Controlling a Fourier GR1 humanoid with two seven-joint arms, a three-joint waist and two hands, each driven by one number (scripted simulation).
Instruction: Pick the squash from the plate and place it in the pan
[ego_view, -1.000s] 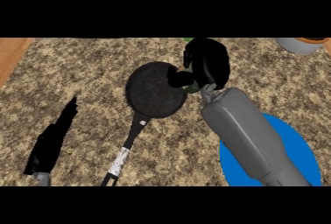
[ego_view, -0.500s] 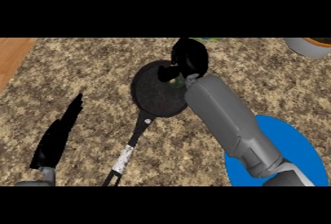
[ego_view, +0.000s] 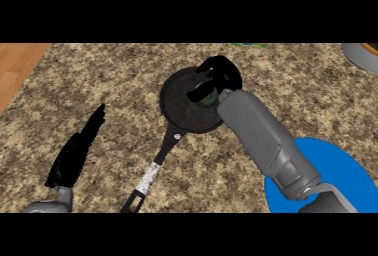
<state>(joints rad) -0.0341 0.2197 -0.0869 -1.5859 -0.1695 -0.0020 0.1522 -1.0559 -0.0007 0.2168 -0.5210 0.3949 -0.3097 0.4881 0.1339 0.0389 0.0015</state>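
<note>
Two hands show: the right hand (ego_view: 215, 80) hangs over the pan (ego_view: 184, 107), its fingers (ego_view: 201, 94) curled round the squash (ego_view: 209, 98), a dark green bit peeking out beneath them. Behind the forearm lies the blue plate (ego_view: 347, 170), bare where it shows. The left hand (ego_view: 74, 152) rests straight-fingered and unladen at the lower left. The step is the release: it would be best to lower until the squash sits on the pan's floor under the fingers, open them slowly, then lift straight up clear of the rim and handle (ego_view: 151, 172) on the bench (ego_view: 111, 70)
</note>
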